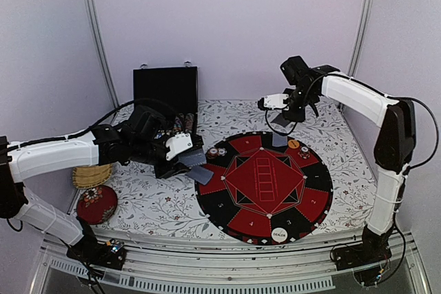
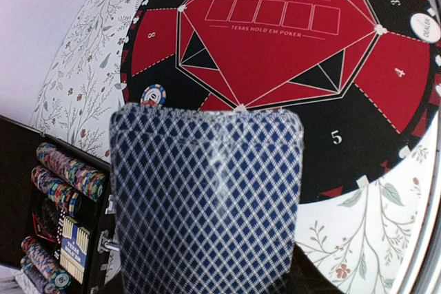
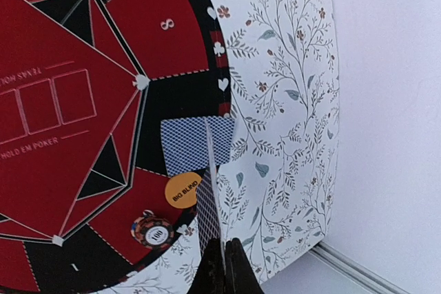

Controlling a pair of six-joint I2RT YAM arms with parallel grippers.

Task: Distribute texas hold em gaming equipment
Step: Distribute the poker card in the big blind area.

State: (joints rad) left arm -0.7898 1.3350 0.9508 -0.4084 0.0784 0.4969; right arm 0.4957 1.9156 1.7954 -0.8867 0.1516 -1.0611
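Cards explain how both arms are posed. My left gripper [image 1: 185,158] is clamped, jaws about half-wide, on the deck [image 2: 207,204]. It holds the deck flat above the floral cloth [image 1: 151,204], just off the left edge of the round mat [image 1: 241,215]. I read that as a dealer's hand parked close by so singles can be drawn from it. My right gripper [image 3: 222,256] is pinched fully closed on a single card [image 3: 212,184]. Its wrist view shows that card edge-on, a thin pale line hanging over the mat's far edge.

Below it lies a dealt card [image 3: 186,146], face down on the black band, reaching the rim. I judge the held card is meant to land beside or on it (a two-card hand, presumably). The orange BIG BLIND button [image 3: 182,191] sits just beside that card, with a striped chip [image 3: 153,231] near it. Two chips [image 1: 218,151] rest at the mat's far-left edge, and the white DEALER button [image 1: 279,235] sits at its near edge. The black chip case [image 1: 165,94] stands open at the table's far-left corner, with rolls of chips [image 2: 69,170] inside.

The card backs carry a fine blue-and-white diamond lattice and have rounded corners. They look slick and thin, so they are likely to flex or slide. The mat appears matte and printed, the chips are thick discs with striped rims, and the buttons are flat and smooth.
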